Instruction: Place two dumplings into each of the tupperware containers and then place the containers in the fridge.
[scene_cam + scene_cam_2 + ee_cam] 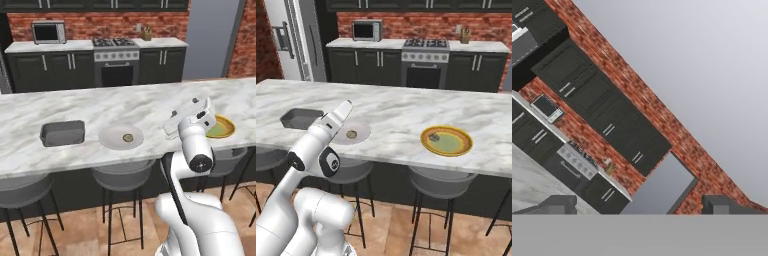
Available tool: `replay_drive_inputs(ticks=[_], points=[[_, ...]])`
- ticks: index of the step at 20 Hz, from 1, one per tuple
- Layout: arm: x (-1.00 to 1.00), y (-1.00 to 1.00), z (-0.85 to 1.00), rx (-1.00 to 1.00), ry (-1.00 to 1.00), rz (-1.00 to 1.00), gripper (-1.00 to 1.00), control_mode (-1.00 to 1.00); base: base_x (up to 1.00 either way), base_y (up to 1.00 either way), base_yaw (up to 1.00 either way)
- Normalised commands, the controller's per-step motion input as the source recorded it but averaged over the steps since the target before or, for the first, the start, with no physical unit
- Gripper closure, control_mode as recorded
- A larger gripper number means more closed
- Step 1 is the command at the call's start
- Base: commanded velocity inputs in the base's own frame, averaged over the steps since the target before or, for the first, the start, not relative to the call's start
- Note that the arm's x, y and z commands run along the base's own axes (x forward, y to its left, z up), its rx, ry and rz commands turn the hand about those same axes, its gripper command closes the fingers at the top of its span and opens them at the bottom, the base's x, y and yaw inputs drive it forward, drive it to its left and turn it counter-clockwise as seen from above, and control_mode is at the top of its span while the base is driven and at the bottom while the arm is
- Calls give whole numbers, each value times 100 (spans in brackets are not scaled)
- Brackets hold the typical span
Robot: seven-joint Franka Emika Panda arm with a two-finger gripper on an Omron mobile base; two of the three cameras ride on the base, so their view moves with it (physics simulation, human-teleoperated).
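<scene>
Fridge [291, 40]: stood far left, door shut.
Container [63, 133]: lay left on the counter [125, 102].
White plate [112, 138]: just right of it, carrying one dumpling [128, 137].
Gripper [639, 204]: jaws wide apart, holding nothing, raised over the counter.
Yellow plate [453, 145]: right, with a dumpling [435, 136].
</scene>
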Motion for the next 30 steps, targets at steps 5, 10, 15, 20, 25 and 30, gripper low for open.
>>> replay_drive_inputs(ticks=[5,10,15,20,25,30], points=[[0,0,0,0,0,0,-100,100,46,-69,11],[0,0,0,0,0,0,-100,100,37,-56,8],[0,0,0,0,0,0,-100,100,36,-33,4],[0,0,0,0,0,0,-100,100,40,-30,6],[0,0,0,0,0,0,-100,100,40,-48,9],[0,0,0,0,0,0,-100,100,25,-44,6]])
